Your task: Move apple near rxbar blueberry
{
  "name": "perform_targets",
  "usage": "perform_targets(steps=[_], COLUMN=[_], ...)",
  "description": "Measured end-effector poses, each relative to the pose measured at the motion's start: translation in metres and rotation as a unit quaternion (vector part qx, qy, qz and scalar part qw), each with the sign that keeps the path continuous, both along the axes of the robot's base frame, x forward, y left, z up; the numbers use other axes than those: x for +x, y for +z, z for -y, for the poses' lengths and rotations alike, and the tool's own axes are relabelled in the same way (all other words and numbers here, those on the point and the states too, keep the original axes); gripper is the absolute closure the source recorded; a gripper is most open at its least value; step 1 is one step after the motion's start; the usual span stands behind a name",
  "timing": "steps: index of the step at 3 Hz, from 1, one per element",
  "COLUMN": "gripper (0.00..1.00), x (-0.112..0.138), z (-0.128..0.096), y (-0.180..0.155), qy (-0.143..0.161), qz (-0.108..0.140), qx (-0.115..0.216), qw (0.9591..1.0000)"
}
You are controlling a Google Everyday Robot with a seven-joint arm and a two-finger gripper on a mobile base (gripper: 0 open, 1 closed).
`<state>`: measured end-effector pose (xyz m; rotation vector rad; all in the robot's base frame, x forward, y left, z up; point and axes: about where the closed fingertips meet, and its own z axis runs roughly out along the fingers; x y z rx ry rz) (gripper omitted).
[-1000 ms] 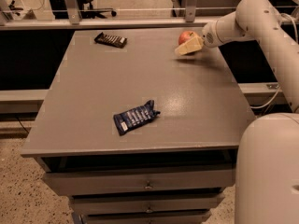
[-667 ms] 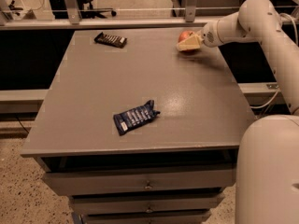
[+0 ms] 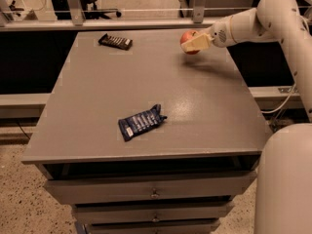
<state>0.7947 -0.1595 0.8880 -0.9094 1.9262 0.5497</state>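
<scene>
The red apple (image 3: 187, 39) is held in my gripper (image 3: 193, 43) at the far right of the grey cabinet top (image 3: 204, 106), lifted a little above the surface with a shadow below it. The cream fingers (image 3: 196, 44) are shut on the apple and cover its lower right side. The rxbar blueberry (image 3: 141, 122), a crinkled dark blue wrapper with white lettering, lies flat near the front middle of the top, well away from the gripper toward the front left.
A dark brown bar wrapper (image 3: 115, 41) lies at the far left back of the top. The white arm (image 3: 273, 13) reaches in from the right. Drawers (image 3: 153, 191) sit below the front edge. A metal rail (image 3: 97, 22) runs behind the cabinet.
The gripper has lifted the apple off the surface and carried it slightly left, away from the back right corner. The wrappers have not moved.
</scene>
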Motion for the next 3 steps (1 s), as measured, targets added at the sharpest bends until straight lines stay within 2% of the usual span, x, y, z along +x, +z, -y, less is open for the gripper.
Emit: perform_targets(steps=[1,2,3], gripper=[1.00,1.00,1.00], x=[-0.053,-0.118,-0.174], z=[-0.021,-0.040,-0.055], y=[0.017,0.018,0.009], qy=[0.083,0.173,0.243], qz=[0.002,-0.007,-0.024], qx=[-0.005,-0.009,0.002], qw=[0.9965,0.9848,0.9698])
